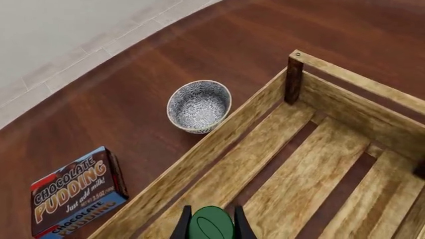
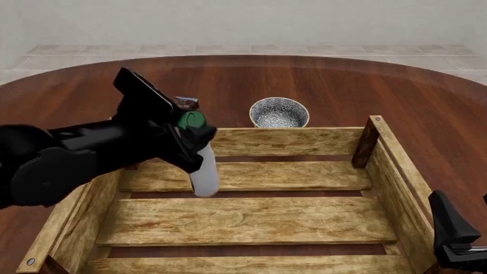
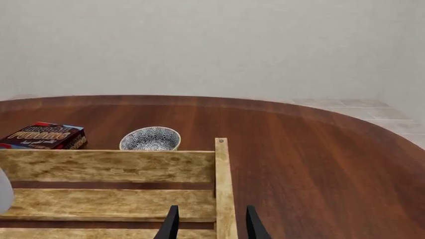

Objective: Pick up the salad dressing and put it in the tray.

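My left gripper (image 2: 188, 136) is shut on the salad dressing (image 2: 204, 173), a whitish bottle with a dark green cap (image 1: 211, 224), gripped at the cap. The bottle hangs upright inside the tray (image 2: 289, 140), a light wooden slat crate, with its base down at the floor slats near the far left; I cannot tell whether it touches them. A sliver of the bottle (image 3: 3, 196) shows in the right wrist view. My right gripper (image 3: 211, 221) is open and empty, low beside the tray's right wall (image 3: 222, 189); it also shows in the front view (image 2: 460, 220).
A small speckled bowl (image 2: 279, 112) stands just beyond the tray's far wall. A chocolate pudding box (image 1: 76, 194) lies on the table to the bowl's left, outside the tray. The round wooden table (image 2: 426, 97) ends at a pale tiled floor.
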Robot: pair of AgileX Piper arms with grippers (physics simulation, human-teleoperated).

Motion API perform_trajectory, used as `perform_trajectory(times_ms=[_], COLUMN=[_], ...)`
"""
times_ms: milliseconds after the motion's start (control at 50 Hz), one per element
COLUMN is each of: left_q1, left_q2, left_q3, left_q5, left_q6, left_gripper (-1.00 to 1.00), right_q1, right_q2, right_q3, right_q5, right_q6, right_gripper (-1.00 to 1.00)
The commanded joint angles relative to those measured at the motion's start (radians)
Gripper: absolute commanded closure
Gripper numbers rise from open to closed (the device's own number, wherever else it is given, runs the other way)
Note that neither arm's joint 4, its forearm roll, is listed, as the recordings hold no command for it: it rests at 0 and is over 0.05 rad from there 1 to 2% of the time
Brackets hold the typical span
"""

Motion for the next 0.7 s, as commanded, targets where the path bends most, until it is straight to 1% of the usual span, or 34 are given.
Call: perform_trajectory(times_ms=[20, 480, 700], left_q1=[-0.009, -0.012, -0.016], left_q2=[0.028, 0.056, 0.078], left_q3=[0.033, 0.067, 0.078], left_q5=[-0.041, -0.070, -0.087], left_q6=[0.026, 0.035, 0.024], left_gripper=[1.00, 1.00, 1.00], right_q1=[-0.001, -0.005, -0.006], right_q2=[0.002, -0.002, -0.005], right_q3=[0.002, 0.005, 0.003], right_q5=[-0.004, -0.004, 0.000], right_q6=[0.004, 0.010, 0.011], right_gripper=[-1.00, -1.00, -1.00])
